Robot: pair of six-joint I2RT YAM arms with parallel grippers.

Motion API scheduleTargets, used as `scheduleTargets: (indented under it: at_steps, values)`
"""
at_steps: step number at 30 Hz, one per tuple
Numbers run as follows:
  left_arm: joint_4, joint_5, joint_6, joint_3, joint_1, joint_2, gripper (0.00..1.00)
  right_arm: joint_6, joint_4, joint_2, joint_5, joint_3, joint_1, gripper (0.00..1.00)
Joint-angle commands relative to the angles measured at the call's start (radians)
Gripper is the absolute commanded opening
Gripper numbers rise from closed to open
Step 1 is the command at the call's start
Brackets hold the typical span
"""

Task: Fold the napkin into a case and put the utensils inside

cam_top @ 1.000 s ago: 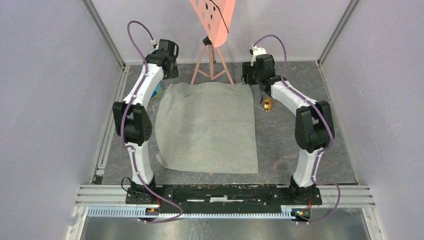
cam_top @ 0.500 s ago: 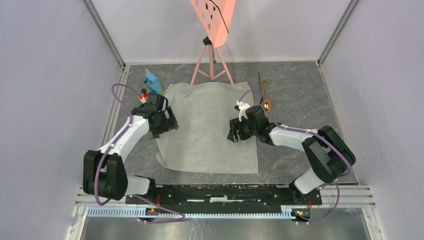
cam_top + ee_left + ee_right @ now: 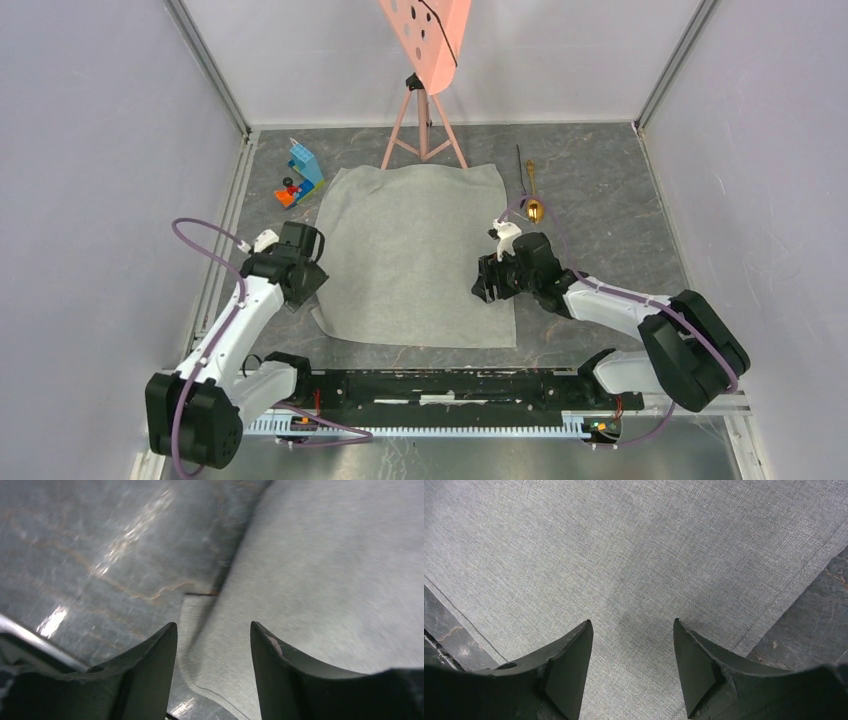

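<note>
The light-grey napkin (image 3: 415, 255) lies spread flat in the middle of the table. My left gripper (image 3: 305, 285) is open over its near left corner; in the left wrist view (image 3: 212, 630) the curled cloth corner (image 3: 210, 680) lies between the fingers. My right gripper (image 3: 490, 283) is open over the napkin's right side near the front; in the right wrist view (image 3: 631, 625) only cloth (image 3: 624, 555) shows between the fingers. The gold spoon (image 3: 534, 200) and the thin black utensil (image 3: 521, 166) lie side by side beyond the napkin's far right corner. No folded case shows.
A pink perforated board (image 3: 430, 35) on tripod legs (image 3: 424, 130) stands at the back, behind the napkin. Blue and red toy blocks (image 3: 298, 172) lie at the far left. Grey walls close in both sides; a metal rail (image 3: 440, 385) runs along the near edge.
Both arms have swung from the back of the table toward the near side. The left gripper moved down to the napkin's near left corner, the right gripper to its near right side.
</note>
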Motion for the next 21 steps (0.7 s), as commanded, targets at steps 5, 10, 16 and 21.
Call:
scheduleTargets:
  at_steps: [5,10,16,21]
  values:
    - [-0.141,-0.062,-0.279,-0.066,0.001,0.1,0.42,-0.02,0.023,0.014,-0.004,0.006,0.001,0.64]
    - [-0.073,-0.023,-0.292,-0.084,0.002,0.171,0.41,-0.031,0.014,0.017,0.001,0.013,0.001,0.64]
    - [-0.006,-0.004,-0.249,-0.089,0.001,0.224,0.49,-0.03,0.022,0.034,-0.005,0.014,0.001,0.63]
    - [0.032,0.033,-0.252,-0.076,0.004,0.322,0.48,-0.029,0.023,0.018,-0.005,0.016,0.001,0.63]
